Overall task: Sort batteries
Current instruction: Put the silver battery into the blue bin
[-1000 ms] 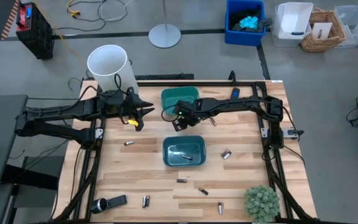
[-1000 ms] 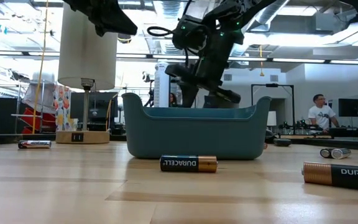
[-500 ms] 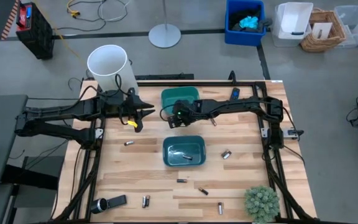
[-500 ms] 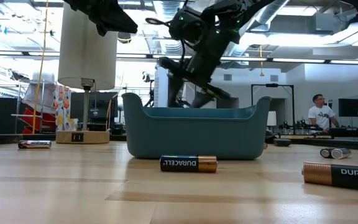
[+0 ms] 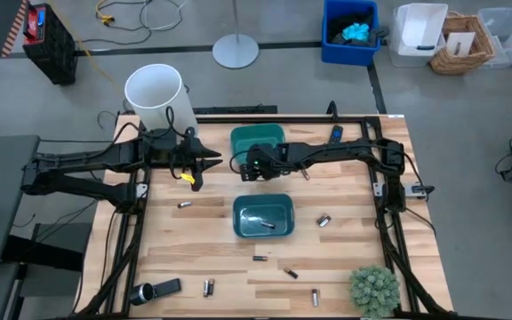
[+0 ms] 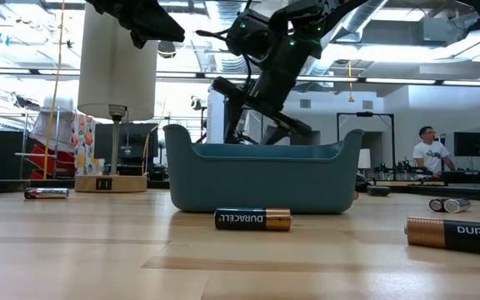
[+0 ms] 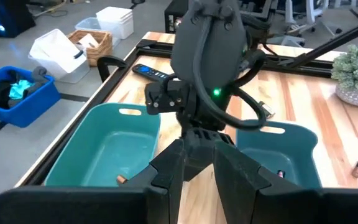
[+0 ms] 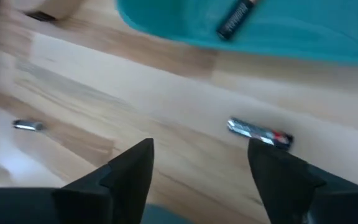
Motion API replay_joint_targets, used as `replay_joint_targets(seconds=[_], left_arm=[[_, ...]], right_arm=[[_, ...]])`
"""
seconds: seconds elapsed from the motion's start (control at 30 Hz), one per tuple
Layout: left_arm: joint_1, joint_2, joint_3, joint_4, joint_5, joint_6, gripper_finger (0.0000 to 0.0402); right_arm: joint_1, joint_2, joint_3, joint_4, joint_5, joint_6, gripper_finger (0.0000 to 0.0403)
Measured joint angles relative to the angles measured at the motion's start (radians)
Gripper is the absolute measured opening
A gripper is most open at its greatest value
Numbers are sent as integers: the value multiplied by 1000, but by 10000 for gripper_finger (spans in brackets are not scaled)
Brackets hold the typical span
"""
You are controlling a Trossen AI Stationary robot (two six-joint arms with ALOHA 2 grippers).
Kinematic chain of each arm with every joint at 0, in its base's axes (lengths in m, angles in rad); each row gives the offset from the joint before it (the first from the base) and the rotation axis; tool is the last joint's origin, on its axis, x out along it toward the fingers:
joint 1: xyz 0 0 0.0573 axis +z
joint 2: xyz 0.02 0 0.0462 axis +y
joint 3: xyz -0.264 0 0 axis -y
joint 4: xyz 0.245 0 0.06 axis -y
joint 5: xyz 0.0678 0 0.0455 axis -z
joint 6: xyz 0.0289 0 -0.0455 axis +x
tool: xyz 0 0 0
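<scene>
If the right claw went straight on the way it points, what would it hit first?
Probably the bare table: the open right gripper points down at it beside a bin. A battery lies just off that line, though depth is unclear.

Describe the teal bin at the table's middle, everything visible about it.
The near bin is a teal, plastic-looking rectangular tub with rounded corners and a raised lip at each end. It sits upright on the wooden table, with open board on every side. Two batteries lie inside. Nothing grips it; the right gripper hangs past its far side.
</scene>
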Motion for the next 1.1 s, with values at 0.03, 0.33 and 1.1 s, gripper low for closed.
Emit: replay_joint_targets(seconds=[0.03, 0.33, 1.1], left_arm=[[0, 0, 0, 0, 7, 0, 82], [0, 0, 0, 0, 31, 23, 82], [0, -7, 0, -2, 36, 27, 82]], right_arm=[[0, 0, 0, -14, 1, 14, 298], [10, 0, 0, -106, 53, 89, 383], [54, 66, 15, -92, 138, 180, 388]])
